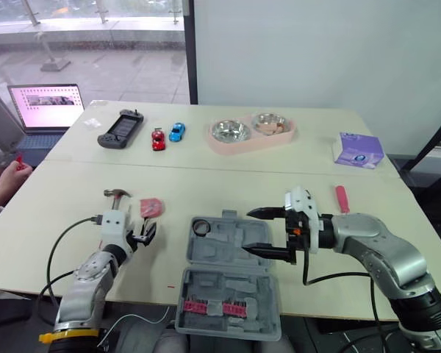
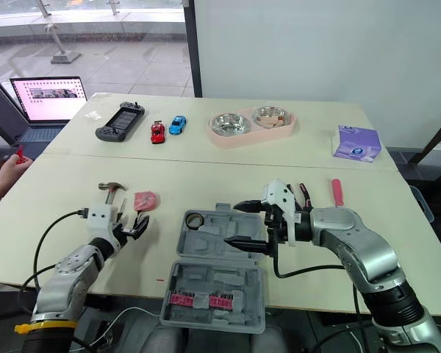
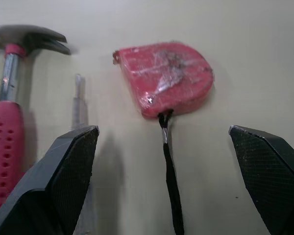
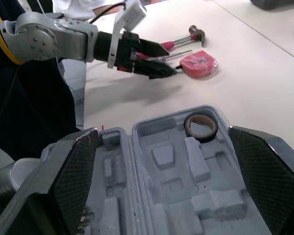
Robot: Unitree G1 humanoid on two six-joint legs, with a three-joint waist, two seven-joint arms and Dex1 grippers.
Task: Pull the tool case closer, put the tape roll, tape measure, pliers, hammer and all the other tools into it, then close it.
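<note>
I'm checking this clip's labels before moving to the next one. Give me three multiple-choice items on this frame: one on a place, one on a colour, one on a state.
1. The tape roll lies: A in the case; B on the table; C in the right gripper.
2. The tape measure is: A blue; B red; C yellow.
3. The right gripper is: A shut on the tape roll; B open; C shut on the tape measure.

Answers:
1 A: the tape roll sits in a corner pocket of the open case.
2 B: its housing is red.
3 B: its fingers stand wide apart above the case, holding nothing.
</note>
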